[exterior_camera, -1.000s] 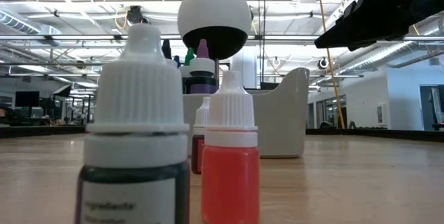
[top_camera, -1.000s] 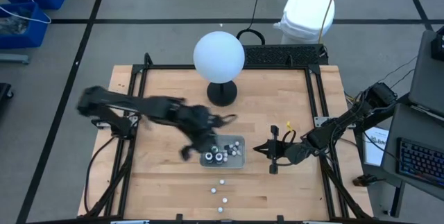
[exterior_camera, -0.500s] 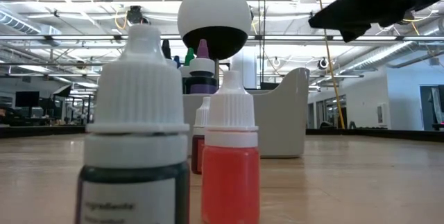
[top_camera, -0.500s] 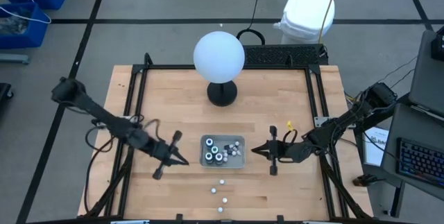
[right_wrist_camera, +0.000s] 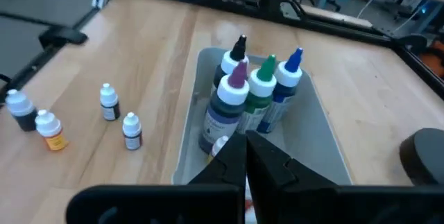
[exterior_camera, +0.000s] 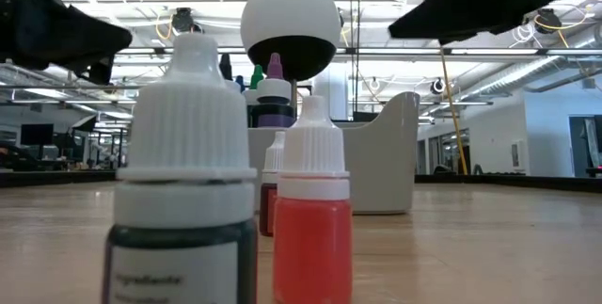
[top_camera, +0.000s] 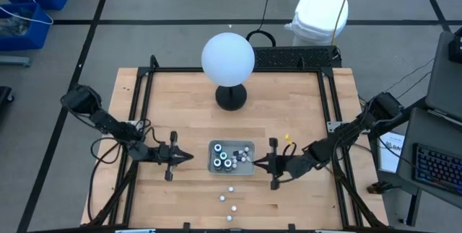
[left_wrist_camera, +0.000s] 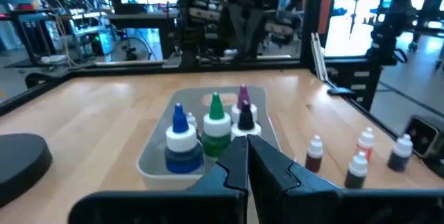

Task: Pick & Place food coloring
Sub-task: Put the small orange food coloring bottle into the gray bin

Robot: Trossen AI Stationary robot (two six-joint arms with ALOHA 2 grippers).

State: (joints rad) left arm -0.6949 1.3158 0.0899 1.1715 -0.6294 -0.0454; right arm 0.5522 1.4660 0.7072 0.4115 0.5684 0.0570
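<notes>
Several larger food coloring bottles [top_camera: 225, 159] with blue, green, purple and black tips stand upright in a shallow grey tray [top_camera: 214, 169] at mid-table. Several small white-capped bottles [top_camera: 231, 188] stand on the wood nearer the front edge. My left gripper [top_camera: 189, 156] is shut, points level at the tray from its left side and stops short of it. My right gripper [top_camera: 254, 163] is shut and hangs over the tray's right rim, slanting down; its wrist view shows the bottles [right_wrist_camera: 236, 92] just beyond its fingertips.
A big white globe [top_camera: 227, 58] on a black base stands behind the tray. Black rails frame the table's edges. In the low view a dark small bottle [exterior_camera: 188, 172] and a red one [exterior_camera: 312, 210] stand close to the camera. Bare wood lies left and right of the tray.
My left gripper has swung from over the tray toward the table's left edge, sunk and tipped up, so that it now points level at the tray. My right gripper has gone toward the table's left, up to the tray's right rim. The bottles have not moved.
</notes>
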